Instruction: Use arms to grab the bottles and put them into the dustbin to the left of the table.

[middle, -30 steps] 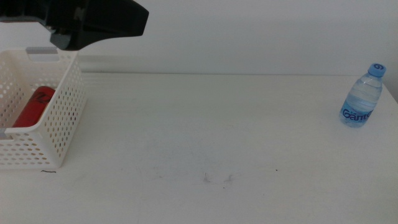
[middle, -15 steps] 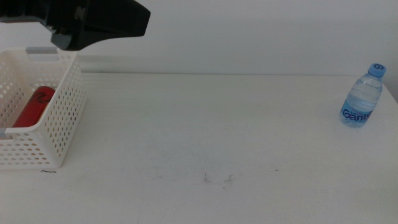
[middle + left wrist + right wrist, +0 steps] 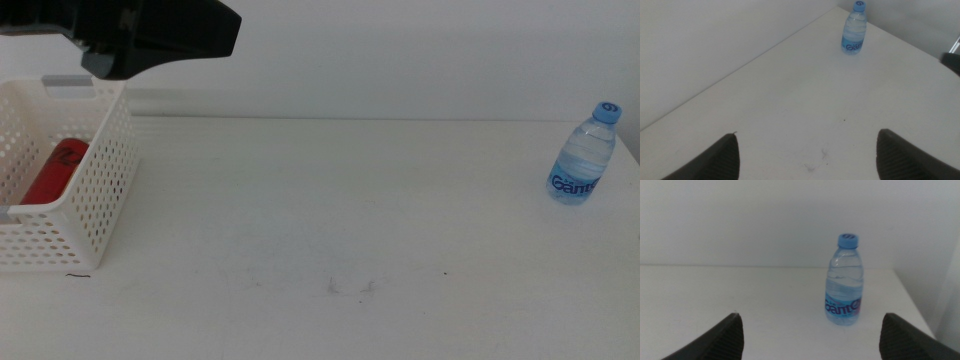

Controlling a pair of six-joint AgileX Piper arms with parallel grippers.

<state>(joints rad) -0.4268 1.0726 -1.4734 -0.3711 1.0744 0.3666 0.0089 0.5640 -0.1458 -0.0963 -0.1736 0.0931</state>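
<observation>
From the middle view, the left arm (image 3: 150, 35) hangs high over the white bin (image 3: 95, 190) at the left end of the surface (image 3: 340, 210). A red can (image 3: 55, 172) lies on its side inside the bin. Far off at the right edge stands the water bottle (image 3: 583, 153), upright, blue cap on — well apart from the bin.

In the left wrist view, the left end effector (image 3: 807, 155) has its jaws spread wide with nothing between them, bare surface below. The bottle (image 3: 854, 28) stands near the far corner.

In the right wrist view, the right end effector (image 3: 810, 335) is likewise wide apart and holds nothing — the bottle (image 3: 845, 280) stands upright ahead of it, close to the surface's edge.
</observation>
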